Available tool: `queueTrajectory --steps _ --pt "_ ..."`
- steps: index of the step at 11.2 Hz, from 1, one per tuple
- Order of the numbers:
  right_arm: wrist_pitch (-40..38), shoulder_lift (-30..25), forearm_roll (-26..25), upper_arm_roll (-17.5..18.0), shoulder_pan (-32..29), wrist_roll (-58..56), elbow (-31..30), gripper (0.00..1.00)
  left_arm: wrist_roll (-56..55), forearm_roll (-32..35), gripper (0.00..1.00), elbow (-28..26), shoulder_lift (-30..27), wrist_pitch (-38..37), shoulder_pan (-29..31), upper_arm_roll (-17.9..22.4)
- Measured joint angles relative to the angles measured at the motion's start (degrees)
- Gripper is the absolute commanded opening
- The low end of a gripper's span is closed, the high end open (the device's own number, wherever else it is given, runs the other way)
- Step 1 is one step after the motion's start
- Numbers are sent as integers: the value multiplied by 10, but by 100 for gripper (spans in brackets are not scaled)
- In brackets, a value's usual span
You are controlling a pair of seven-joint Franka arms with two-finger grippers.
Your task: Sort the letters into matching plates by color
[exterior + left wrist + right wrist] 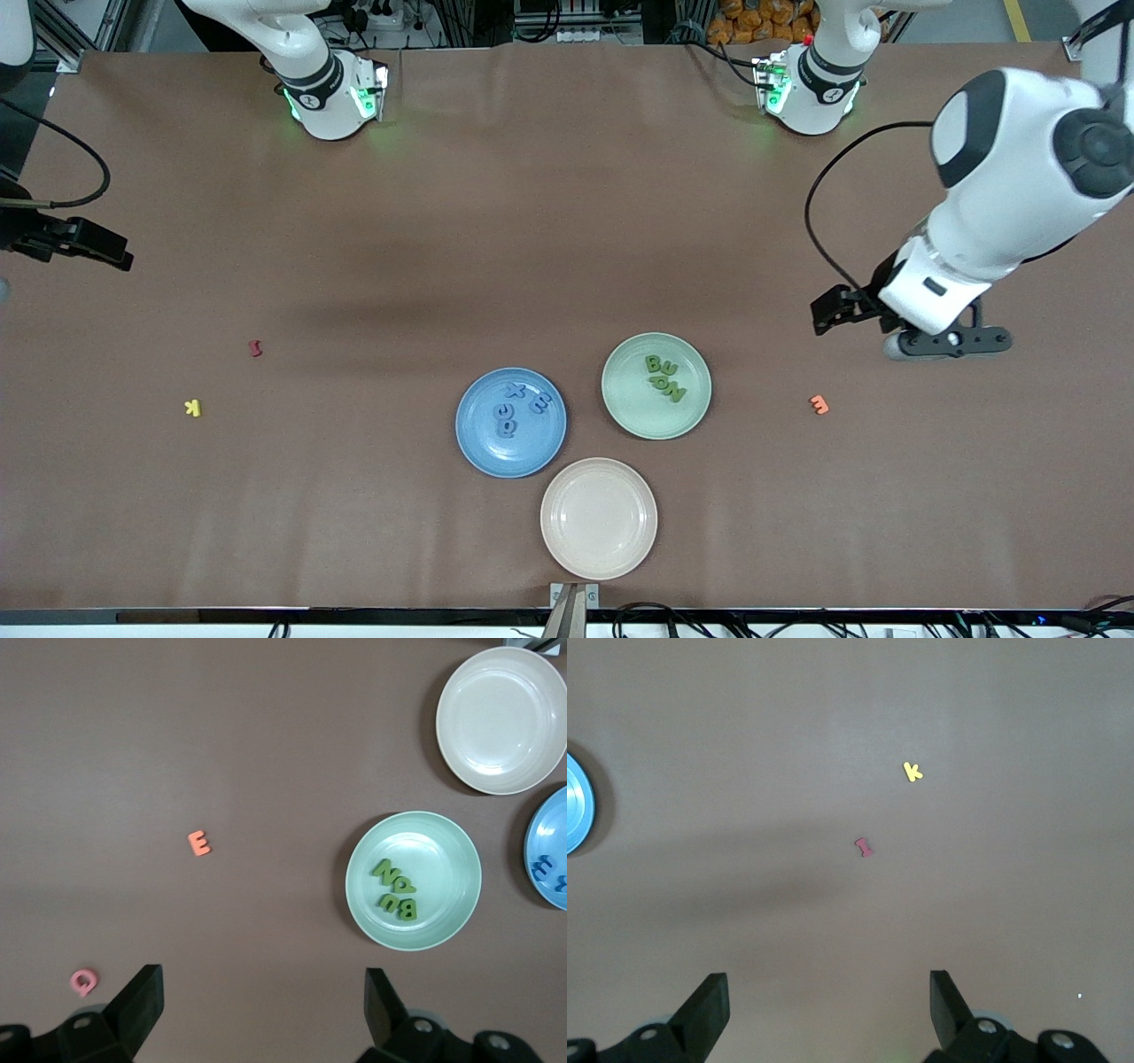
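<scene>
Several blue letters point(523, 408) lie in the blue plate point(469, 443) near the table's middle. Beside it, toward the left arm's end, the mint green plate point(620, 403) holds several green letters point(664, 377). The left wrist view shows the green plate point(363, 877) with its green letters point(396, 889), and an edge of the blue plate point(534, 846). My left gripper point(946, 341) hangs open and empty over bare table toward the left arm's end, its gap point(263, 992) wide. My right gripper point(828, 992) is open and empty over bare table at the right arm's end.
An empty cream plate point(599, 518) sits nearest the front camera. An orange letter point(819, 404) lies between the green plate and the left gripper, a pink letter point(84, 981) near it. A yellow letter point(192, 408) and a dark red letter point(256, 348) lie toward the right arm's end.
</scene>
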Motion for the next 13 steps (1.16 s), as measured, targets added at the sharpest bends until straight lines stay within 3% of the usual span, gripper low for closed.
queueTrajectory --steps 3,13 --pt "0 0 -1 -1 -2 0 0 100 6 1 100 47 -9 -57 23 2" --pt "0 0 -1 -1 -3 0 0 100 118 50 100 99 -52 -144 101 13"
